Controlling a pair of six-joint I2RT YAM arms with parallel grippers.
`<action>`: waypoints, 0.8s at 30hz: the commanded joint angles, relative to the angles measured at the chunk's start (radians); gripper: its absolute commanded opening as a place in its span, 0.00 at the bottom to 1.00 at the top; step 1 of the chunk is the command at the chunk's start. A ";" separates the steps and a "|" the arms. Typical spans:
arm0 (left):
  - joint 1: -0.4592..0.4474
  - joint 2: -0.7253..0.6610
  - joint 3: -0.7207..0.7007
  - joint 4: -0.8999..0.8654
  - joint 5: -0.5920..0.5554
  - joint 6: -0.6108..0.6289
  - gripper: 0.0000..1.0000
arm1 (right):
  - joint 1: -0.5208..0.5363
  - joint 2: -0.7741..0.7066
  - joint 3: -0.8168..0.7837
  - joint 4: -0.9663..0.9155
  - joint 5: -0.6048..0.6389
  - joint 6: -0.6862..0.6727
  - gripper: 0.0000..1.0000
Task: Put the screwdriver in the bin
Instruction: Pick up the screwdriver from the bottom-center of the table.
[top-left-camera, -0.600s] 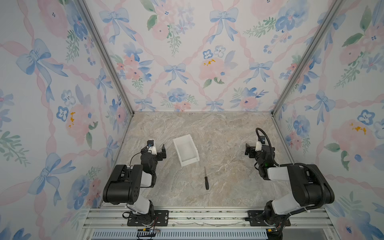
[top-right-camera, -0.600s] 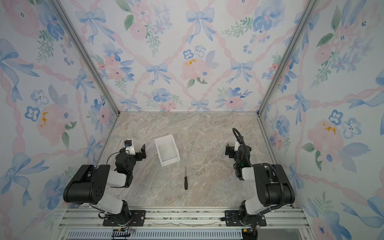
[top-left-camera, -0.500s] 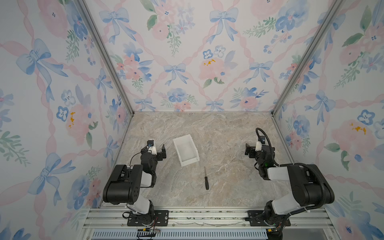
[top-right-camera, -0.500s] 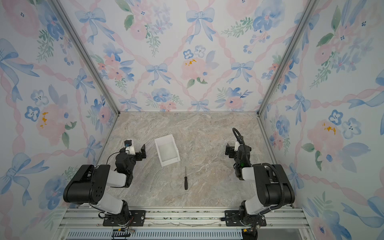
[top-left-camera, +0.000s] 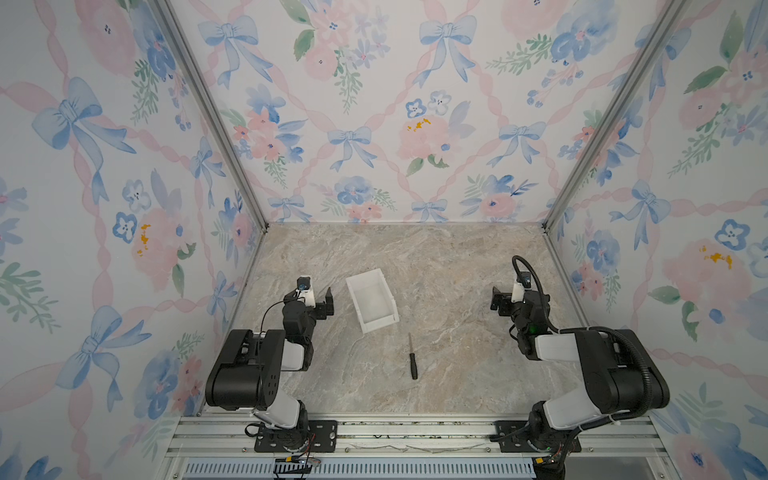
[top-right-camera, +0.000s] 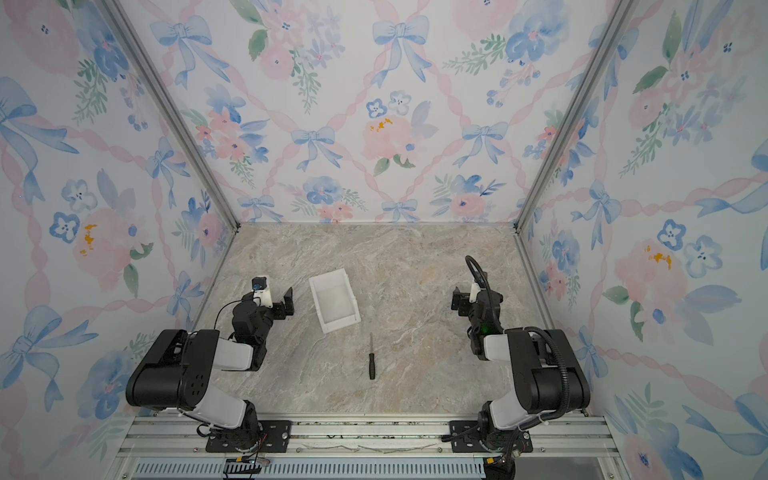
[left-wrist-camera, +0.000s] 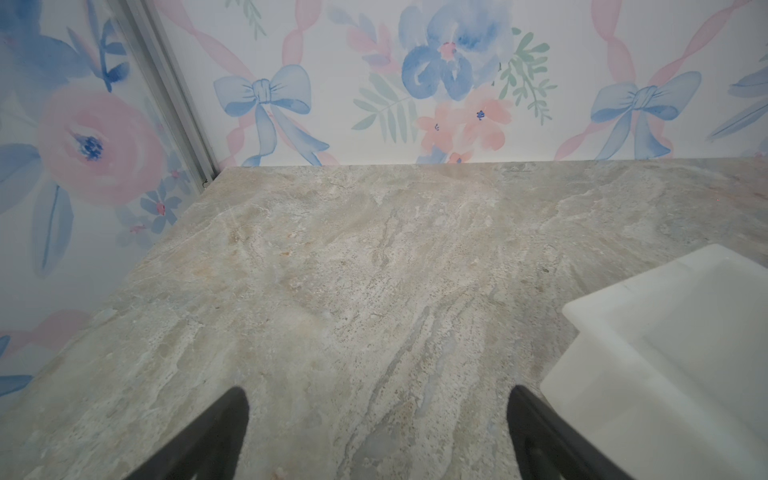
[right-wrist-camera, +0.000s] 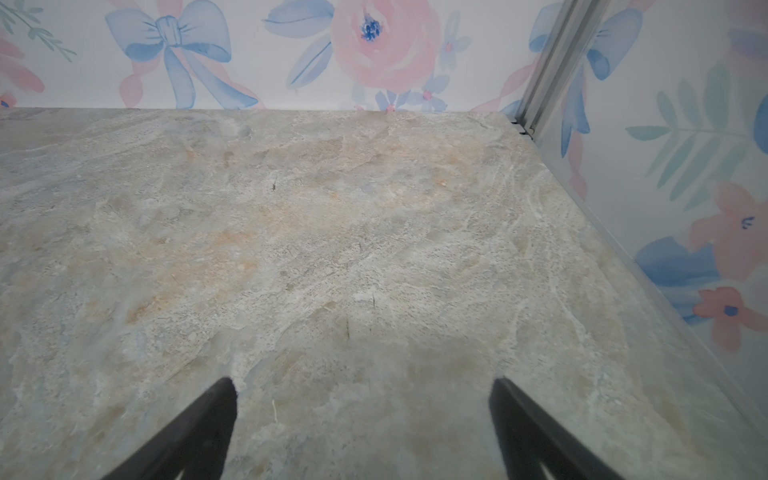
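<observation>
The screwdriver (top-left-camera: 412, 357) lies flat on the table (top-left-camera: 449, 270) toward its front edge, just in front of the bin (top-left-camera: 372, 300), apart from it and untouched. Light, stiff and slim, it probably rolls easily; the black handle looks like the surest place to pinch. The left hand (top-left-camera: 323, 305) and right hand (top-left-camera: 498, 302) are both spread wide and empty. No writing is legible.
</observation>
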 joint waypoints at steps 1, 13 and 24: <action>-0.004 -0.074 0.219 -0.394 0.004 0.020 0.98 | 0.027 -0.156 0.105 -0.250 0.088 0.004 0.97; -0.012 -0.234 0.658 -1.288 0.035 0.130 0.98 | 0.401 -0.293 0.594 -1.250 0.019 0.261 0.95; -0.047 -0.508 0.622 -1.506 0.122 0.211 0.98 | 1.062 -0.305 0.520 -1.474 0.108 0.679 0.83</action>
